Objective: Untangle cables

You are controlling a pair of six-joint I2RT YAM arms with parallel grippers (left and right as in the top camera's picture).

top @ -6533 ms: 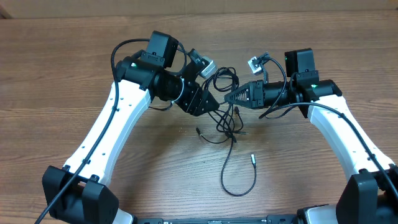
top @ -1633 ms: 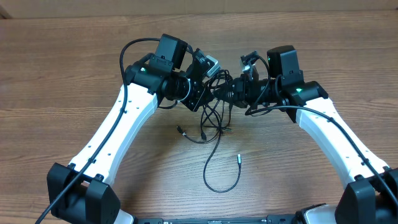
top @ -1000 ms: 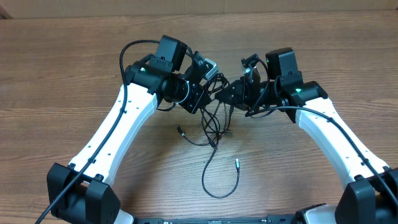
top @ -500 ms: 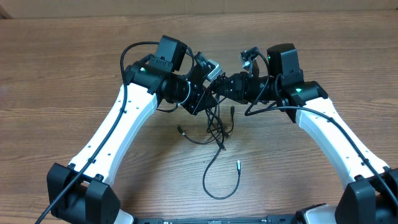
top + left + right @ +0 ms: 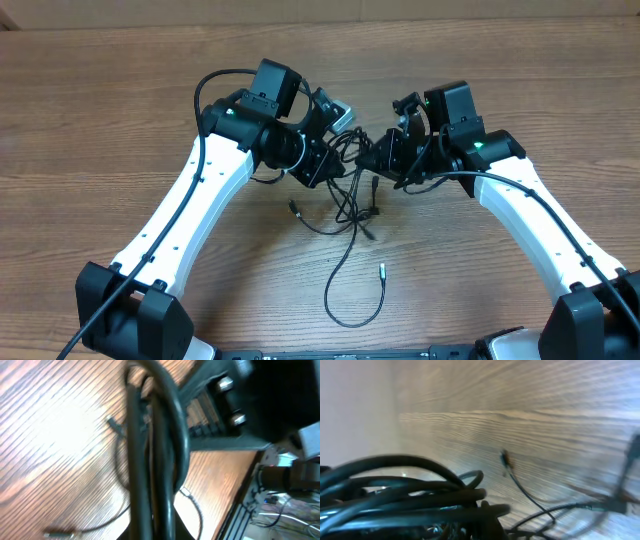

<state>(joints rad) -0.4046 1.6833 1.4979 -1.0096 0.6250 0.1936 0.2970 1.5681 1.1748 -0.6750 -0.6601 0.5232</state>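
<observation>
The cables (image 5: 352,190) are thin black cords bunched between my two grippers, above the middle of the table. My left gripper (image 5: 337,163) is shut on the top of the bunch from the left. My right gripper (image 5: 367,160) is shut on the same bunch from the right, almost touching the left one. One cord hangs down into a loose loop (image 5: 350,300) that ends in a silver-tipped plug (image 5: 382,269). Another plug end (image 5: 291,208) lies to the left. In the left wrist view blurred strands (image 5: 150,460) fill the centre. In the right wrist view the bunch (image 5: 410,495) crowds the jaws.
The wooden table (image 5: 120,90) stretches around both arms. The right arm's black gripper body (image 5: 225,410) looms close in the left wrist view. Thicker black arm wires (image 5: 215,80) arc over the left arm.
My right gripper has closed on the bunch and dropped slightly toward the table. The hanging strands and the loose loop shifted a little. The left gripper has also closed and dropped slightly.
</observation>
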